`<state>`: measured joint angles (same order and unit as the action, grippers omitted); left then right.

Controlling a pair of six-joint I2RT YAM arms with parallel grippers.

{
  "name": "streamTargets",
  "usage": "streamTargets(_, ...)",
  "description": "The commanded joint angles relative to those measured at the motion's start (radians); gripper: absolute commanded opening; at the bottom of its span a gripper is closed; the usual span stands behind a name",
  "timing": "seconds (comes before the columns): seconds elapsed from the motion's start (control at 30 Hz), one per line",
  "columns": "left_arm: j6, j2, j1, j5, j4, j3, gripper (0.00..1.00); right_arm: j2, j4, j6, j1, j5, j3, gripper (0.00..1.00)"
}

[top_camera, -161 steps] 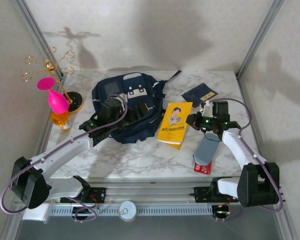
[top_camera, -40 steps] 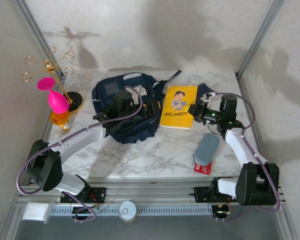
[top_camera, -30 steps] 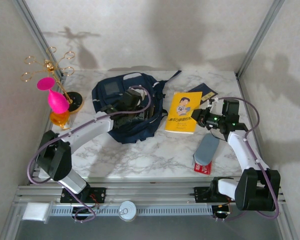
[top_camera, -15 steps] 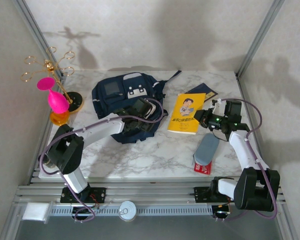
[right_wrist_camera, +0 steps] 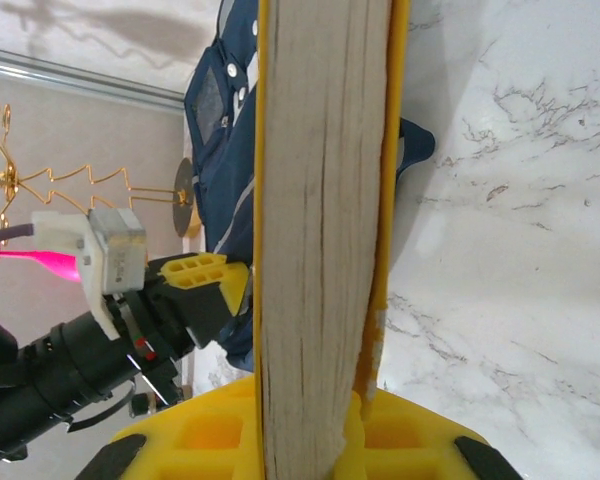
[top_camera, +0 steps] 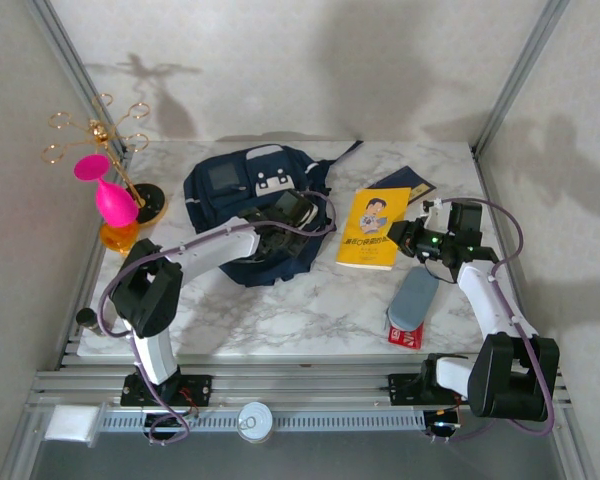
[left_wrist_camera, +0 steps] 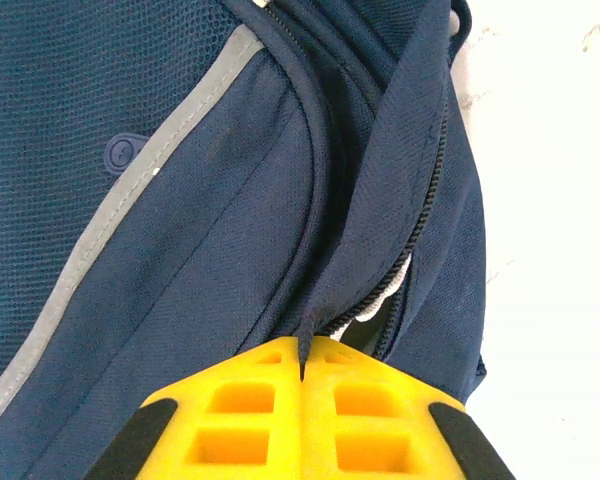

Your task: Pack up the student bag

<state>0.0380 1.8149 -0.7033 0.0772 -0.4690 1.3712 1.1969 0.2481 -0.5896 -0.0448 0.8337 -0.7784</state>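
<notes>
The backpack lay flat on the left-centre of the worktop. Left jaws were pinched shut on a fold of its fabric right by the zipper, on the side nearest the book. Right jaws were clamped on that yellow book's edge, holding it just beside the backpack.

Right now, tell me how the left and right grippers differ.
The left gripper pinches a thin fabric fold of the student bag; the right gripper clamps the thick page edge of the yellow book. The left jaws nearly meet; the right jaws stand a book's thickness apart. Both are shut and yellow-fingered.
</notes>
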Motion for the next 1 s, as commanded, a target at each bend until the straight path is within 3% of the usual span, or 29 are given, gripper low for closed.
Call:
streamTargets(0.0,0.0,-0.075,0.008,0.066,-0.016,0.063,0.0,0.0,-0.031,0.019,0.019,0.053,-0.02,0.0)
streamTargets(0.13,-0.003,-0.131,0.007,0.131,-0.031,0.134,0.0,0.021,-0.042,-0.007,0.095,0.074,-0.04,0.0)
streamTargets(0.27,-0.013,-0.161,-0.003,0.196,-0.073,0.233,0.0,0.086,-0.118,-0.087,0.254,0.033,-0.05,0.0)
streamTargets(0.47,-0.033,-0.214,-0.016,0.242,-0.045,0.302,0.0,0.233,-0.379,-0.233,0.453,-0.012,-0.086,0.0)
streamTargets(0.63,-0.024,-0.243,-0.019,0.18,-0.009,0.285,0.0,0.465,-0.535,-0.312,0.518,-0.034,-0.231,0.0)
streamTargets(0.8,-0.037,-0.238,-0.024,0.215,-0.01,0.295,0.0,0.708,-0.41,-0.248,0.557,-0.105,-0.464,0.01)
streamTargets(0.97,-0.056,-0.25,-0.022,0.287,0.017,0.267,0.0,0.792,-0.307,-0.173,0.556,-0.206,-0.549,0.34)
